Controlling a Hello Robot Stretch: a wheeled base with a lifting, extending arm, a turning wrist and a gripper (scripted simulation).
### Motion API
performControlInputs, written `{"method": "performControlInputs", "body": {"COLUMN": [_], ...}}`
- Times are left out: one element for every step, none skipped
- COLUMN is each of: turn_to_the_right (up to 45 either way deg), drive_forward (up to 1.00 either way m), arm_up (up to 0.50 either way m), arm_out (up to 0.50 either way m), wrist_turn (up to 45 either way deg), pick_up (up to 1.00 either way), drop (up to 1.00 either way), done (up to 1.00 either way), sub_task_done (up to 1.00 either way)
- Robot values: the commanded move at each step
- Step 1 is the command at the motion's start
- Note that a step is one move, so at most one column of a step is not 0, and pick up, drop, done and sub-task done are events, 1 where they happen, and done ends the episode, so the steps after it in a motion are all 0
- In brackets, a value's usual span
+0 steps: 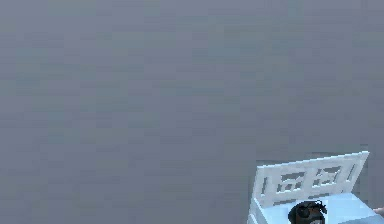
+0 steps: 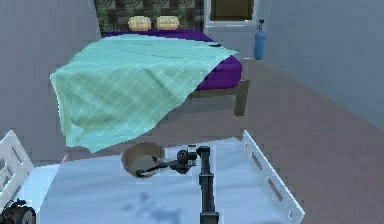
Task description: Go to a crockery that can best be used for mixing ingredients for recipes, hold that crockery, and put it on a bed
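Observation:
A brown bowl (image 2: 141,157) sits on the pale blue top of a low white-railed cot (image 2: 268,172) in the arm side view. The dark arm (image 2: 207,195) rises from the bottom edge, and my gripper (image 2: 153,169) reaches left with its thin fingers at the bowl's near rim. With the bowl resting on the surface there, I cannot tell whether the gripper holds anything. Beyond the cot stands a bed (image 2: 226,73) with a purple sheet, a teal checked blanket (image 2: 140,85) draped over it and two pillows (image 2: 152,22) at its head.
A blue bottle (image 2: 261,40) stands by the far wall, right of the bed. A small dark object (image 2: 20,212) lies at the cot's left end and appears again (image 1: 306,211) by the white rail (image 1: 310,180). A grey wall (image 1: 150,90) lies ahead.

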Motion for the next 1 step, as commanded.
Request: {"method": "performControlInputs", "body": {"turn_to_the_right": [0.0], "drive_forward": [0.00], "arm_up": [0.00], "arm_out": [0.00], "wrist_turn": [0.0], "pick_up": [0.00], "drop": [1.00], "done": [0.00], "sub_task_done": [0.00]}}
